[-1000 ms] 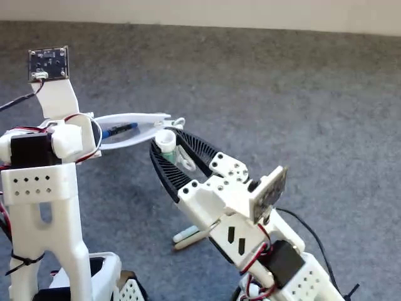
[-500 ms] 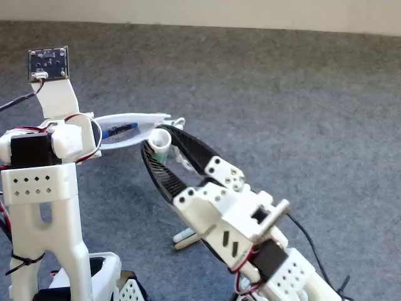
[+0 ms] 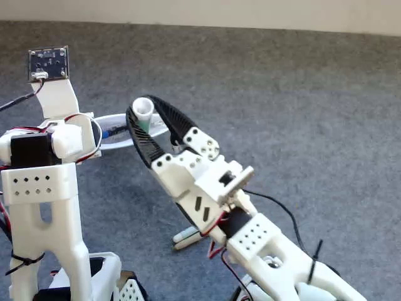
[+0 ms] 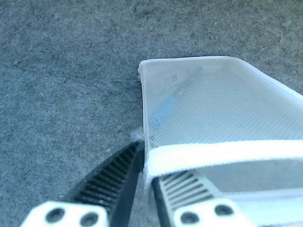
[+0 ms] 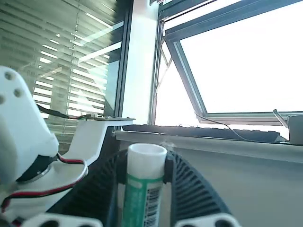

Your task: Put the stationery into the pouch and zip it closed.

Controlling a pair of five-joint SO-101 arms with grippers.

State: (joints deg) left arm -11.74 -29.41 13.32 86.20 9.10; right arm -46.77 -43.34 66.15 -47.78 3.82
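Observation:
My left gripper (image 4: 146, 165) is shut on the white zipper edge of the mesh pouch (image 4: 208, 109), holding it off the carpet. A blue pen (image 4: 165, 111) shows through the mesh. In the high view the pouch (image 3: 116, 139) sticks out beside the left arm's wrist. My right gripper (image 3: 143, 105) is shut on a glue stick (image 3: 145, 120) with a white cap and green label, held upright above the pouch's near end. In the right wrist view the glue stick (image 5: 142, 189) stands between the two black fingers (image 5: 102, 189).
A pale marker-like stick (image 3: 187, 237) lies on the grey carpet under the right arm. The left arm's white body (image 3: 44, 188) stands at the left. Open carpet (image 3: 301, 113) stretches to the right and back.
The right gripper, still shut on the glue stick, has risen and swung left and back, from beside the pouch's end to above it. The left arm and pouch have kept still.

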